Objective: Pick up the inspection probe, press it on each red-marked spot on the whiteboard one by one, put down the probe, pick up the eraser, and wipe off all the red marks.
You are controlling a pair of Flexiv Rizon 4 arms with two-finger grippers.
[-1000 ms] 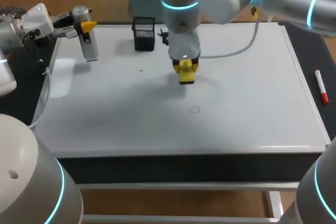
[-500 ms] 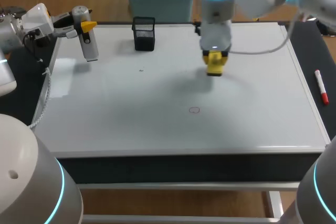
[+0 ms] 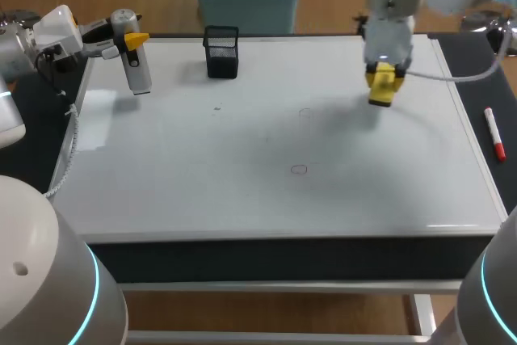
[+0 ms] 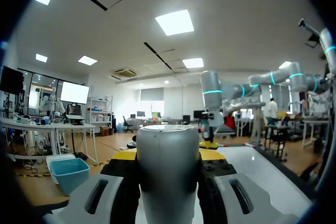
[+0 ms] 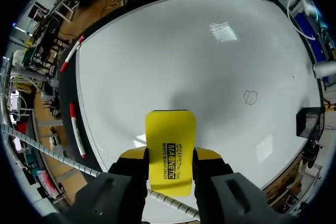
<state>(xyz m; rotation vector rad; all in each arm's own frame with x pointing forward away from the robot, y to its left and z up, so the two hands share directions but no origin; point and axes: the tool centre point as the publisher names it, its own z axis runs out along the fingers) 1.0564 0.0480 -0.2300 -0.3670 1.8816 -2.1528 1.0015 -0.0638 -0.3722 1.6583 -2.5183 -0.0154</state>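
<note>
Yellow eraser (image 5: 169, 145) in right jaws, long axis toward whiteboard (image 5: 184, 51).

A robotics lab: robot arms (image 3: 388, 6) stationed around a whiteboard (image 3: 202, 167) table.

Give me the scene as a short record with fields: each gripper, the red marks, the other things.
left gripper: shut on the probe, at the far left corner of the whiteboard
right gripper: shut on the eraser, over the far right part of the whiteboard
red mark: a small ring near the middle, not wiped
fainter mark: just beyond it
pen holder: upright at the far edge
marker: lying off the whiteboard, on the right
</note>
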